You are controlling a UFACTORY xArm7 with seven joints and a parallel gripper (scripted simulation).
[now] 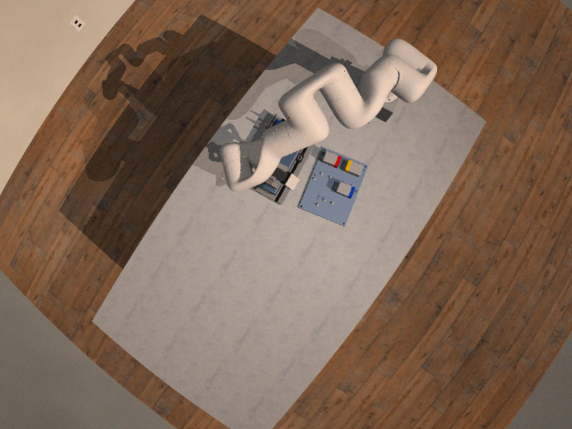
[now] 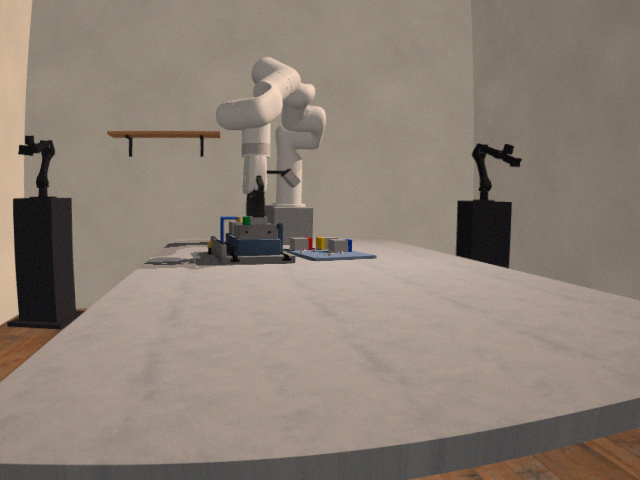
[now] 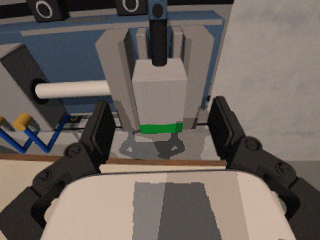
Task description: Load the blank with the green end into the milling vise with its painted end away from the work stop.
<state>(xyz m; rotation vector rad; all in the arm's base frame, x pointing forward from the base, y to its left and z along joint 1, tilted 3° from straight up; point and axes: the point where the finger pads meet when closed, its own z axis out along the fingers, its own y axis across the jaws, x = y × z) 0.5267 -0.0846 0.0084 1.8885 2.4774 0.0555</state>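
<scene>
The green-ended blank sits between the vise jaws. In the wrist view its green end faces away from the black work stop. Its other end is at the stop; contact is unclear. The fixed jaw is on its right and the moving jaw on its left; small gaps cannot be judged, and the low bars under it are hidden. My gripper is open, its fingers wide apart beyond both jaws at the green end, holding nothing.
The infeed plate beside the vise bears the red-ended blank, yellow-ended blank and blue-ended blank, plus several small pins. Blue hoses stand left of the jaws in the wrist view.
</scene>
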